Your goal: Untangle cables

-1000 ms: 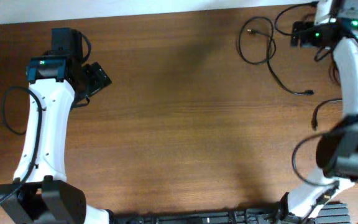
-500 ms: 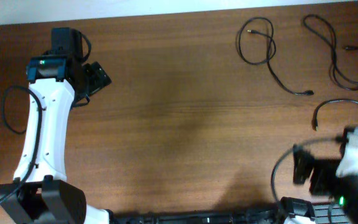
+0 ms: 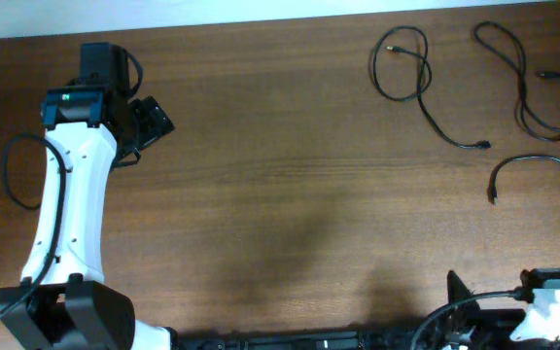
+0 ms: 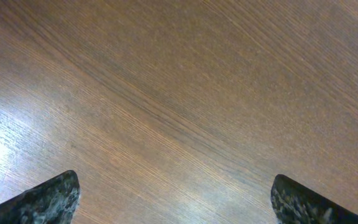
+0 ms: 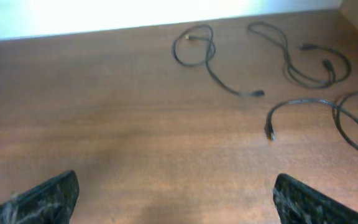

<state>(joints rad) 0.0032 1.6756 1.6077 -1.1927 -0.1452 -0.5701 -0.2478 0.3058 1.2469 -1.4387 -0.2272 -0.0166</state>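
Note:
Three thin black cables lie apart as loose curves at the table's far right: one looped cable (image 3: 403, 66), one long wavy cable (image 3: 530, 86) by the right edge, and one arc-shaped cable (image 3: 535, 161) nearer the front. They also show in the right wrist view as the looped cable (image 5: 197, 46), the wavy cable (image 5: 303, 59) and the arc-shaped cable (image 5: 312, 104). My right gripper (image 5: 176, 199) is open and empty, far back from them at the front right edge (image 3: 455, 288). My left gripper (image 3: 152, 121) is open and empty over bare wood at the far left (image 4: 176, 199).
The brown wooden table (image 3: 290, 194) fills the view. The left arm's white links (image 3: 66, 204) run along the left side with a thick black robot wire (image 3: 13, 175). The right arm's wrist and gripper show at the bottom right corner.
The right arm has pulled back from the far right corner over the cables to the front right edge. All three cables now show uncovered. The left arm has not moved.

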